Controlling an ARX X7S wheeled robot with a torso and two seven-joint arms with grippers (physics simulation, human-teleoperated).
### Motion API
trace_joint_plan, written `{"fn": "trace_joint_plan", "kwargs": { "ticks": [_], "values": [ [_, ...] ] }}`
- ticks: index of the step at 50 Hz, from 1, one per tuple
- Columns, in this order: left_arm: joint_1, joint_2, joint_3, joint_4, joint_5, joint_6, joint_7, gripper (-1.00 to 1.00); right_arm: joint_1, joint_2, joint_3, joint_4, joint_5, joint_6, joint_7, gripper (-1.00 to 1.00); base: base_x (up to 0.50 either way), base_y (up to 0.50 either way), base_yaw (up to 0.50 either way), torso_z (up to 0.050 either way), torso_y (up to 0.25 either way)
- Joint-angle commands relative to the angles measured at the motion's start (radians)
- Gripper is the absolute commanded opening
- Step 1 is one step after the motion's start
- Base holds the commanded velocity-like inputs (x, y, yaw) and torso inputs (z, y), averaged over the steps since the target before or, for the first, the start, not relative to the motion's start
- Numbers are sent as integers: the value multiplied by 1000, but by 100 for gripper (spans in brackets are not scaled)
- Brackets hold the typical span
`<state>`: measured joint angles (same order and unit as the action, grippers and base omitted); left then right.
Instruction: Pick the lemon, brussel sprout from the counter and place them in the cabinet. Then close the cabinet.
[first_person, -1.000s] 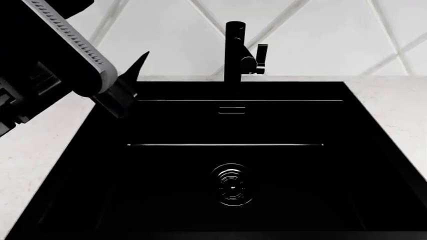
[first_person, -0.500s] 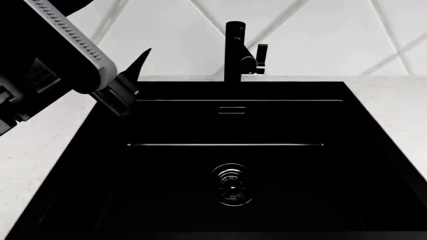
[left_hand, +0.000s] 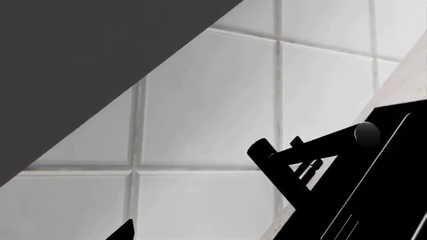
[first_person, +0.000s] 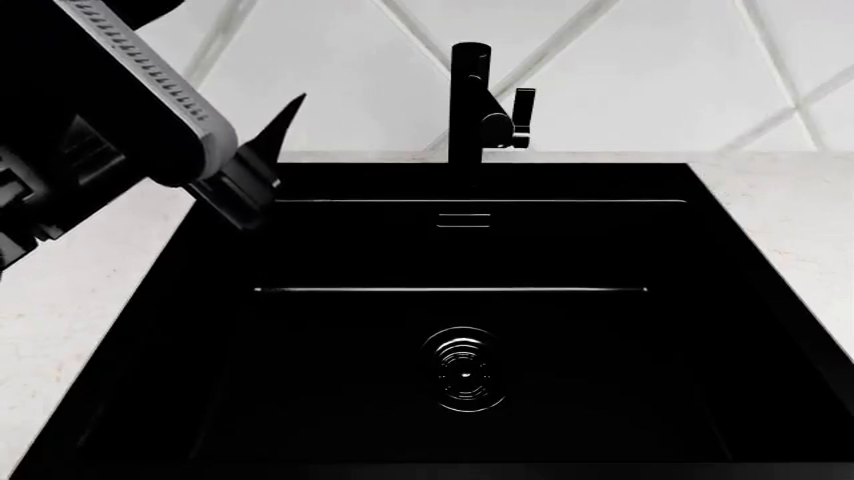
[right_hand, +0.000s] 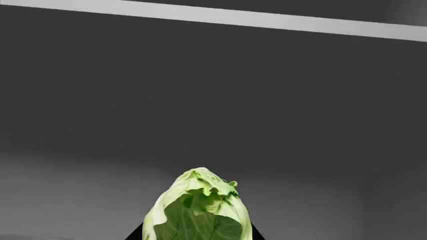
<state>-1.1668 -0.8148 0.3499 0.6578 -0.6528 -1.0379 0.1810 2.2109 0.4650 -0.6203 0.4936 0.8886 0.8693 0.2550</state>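
The brussel sprout (right_hand: 199, 210), pale green and leafy, sits between the dark fingertips of my right gripper (right_hand: 197, 236), which is shut on it. Behind the sprout is a dark grey surface with a pale band (right_hand: 220, 17) across its far side. My left gripper (first_person: 267, 150) hangs above the back left corner of the sink. One fingertip (left_hand: 125, 232) shows far off centre against the wall tiles, with nothing beside it. The white counter (first_person: 67, 300) borders the sink. The lemon is out of view. My right gripper does not show in the head view.
The black sink (first_person: 334, 380) fills most of the head view, with a drain (first_person: 462, 370) in its floor. A black faucet (first_person: 469, 100) stands at its back edge before the white tiled wall (first_person: 641, 70). A dark grey panel (left_hand: 80, 60) crosses one corner of the left wrist view.
My left arm has crept slightly up and to the right in the head view. Nothing else has moved.
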Motion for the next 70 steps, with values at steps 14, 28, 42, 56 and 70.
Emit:
{"fn": "trace_joint_plan", "kwargs": {
  "ticks": [14,28,42,56,70],
  "values": [
    [36,0,-1,-3,-3,18,-12,100,38,-41,-34,149,-27,120,-33,-100,0,0,0,0,0],
    [54,-9,-1,0,-2,28,-16,100,28,-43,-45,142,-23,155,-43,-100,0,0,0,0,0],
    [58,-13,-4,4,-9,29,-18,100,19,-43,-56,119,-22,160,-71,100,0,0,0,0,0],
    [58,-14,-1,3,-10,32,-17,100,38,-45,-65,91,-24,166,-102,100,0,0,0,0,0],
    [60,-16,-2,8,-15,29,-22,100,45,0,-31,-55,-1,173,-86,100,0,0,0,0,0]
  ]
}}
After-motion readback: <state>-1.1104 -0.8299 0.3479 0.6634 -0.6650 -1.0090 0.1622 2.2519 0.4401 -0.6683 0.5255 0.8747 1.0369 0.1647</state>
